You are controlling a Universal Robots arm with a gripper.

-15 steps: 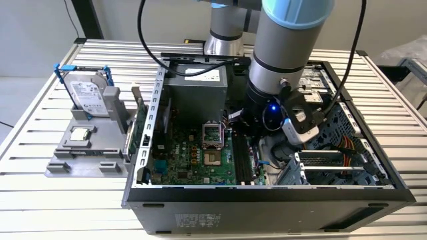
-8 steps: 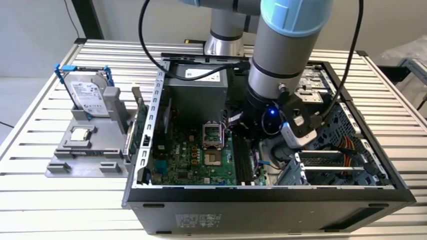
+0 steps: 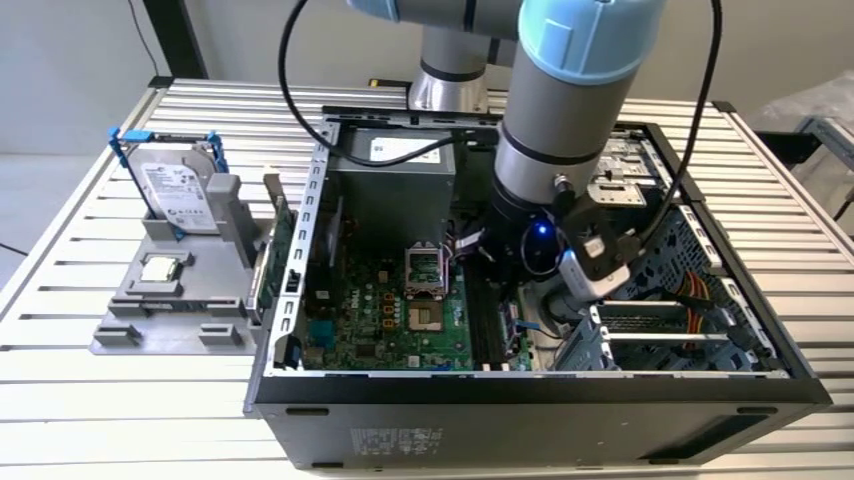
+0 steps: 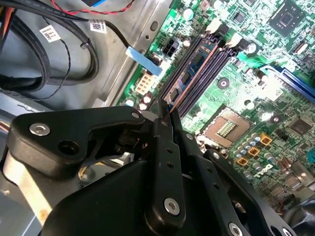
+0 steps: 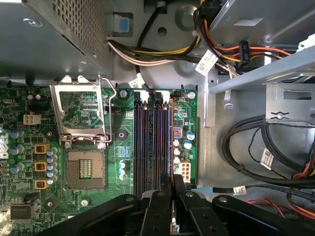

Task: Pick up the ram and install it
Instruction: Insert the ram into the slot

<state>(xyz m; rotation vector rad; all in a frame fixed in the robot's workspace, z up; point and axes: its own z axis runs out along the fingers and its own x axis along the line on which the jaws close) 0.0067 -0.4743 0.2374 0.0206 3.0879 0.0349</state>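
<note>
The gripper (image 4: pixel 165 110) is lowered inside the open computer case (image 3: pixel 534 385), over the memory slots (image 5: pixel 152 142) of the motherboard (image 3: pixel 387 310). In both wrist views its black fingers (image 5: pixel 165 189) are seen pressed together on the ram (image 4: pixel 189 73), a thin dark stick held on edge between them. In the second wrist view the ram is seen running away from the fingertips along the outermost slot, its lower edge lying in or just above that slot; whether it is fully seated cannot be told. The neighbouring slots beside the fingers are unoccupied. Beyond the slots on one side, the open processor socket (image 5: pixel 83 167) is set; on the other, bundled cables (image 5: pixel 256 147) are lying near the fingers against the case wall. Outside the case, a hard drive (image 3: pixel 174 190) is standing in a grey holder (image 3: pixel 147 320).
</note>
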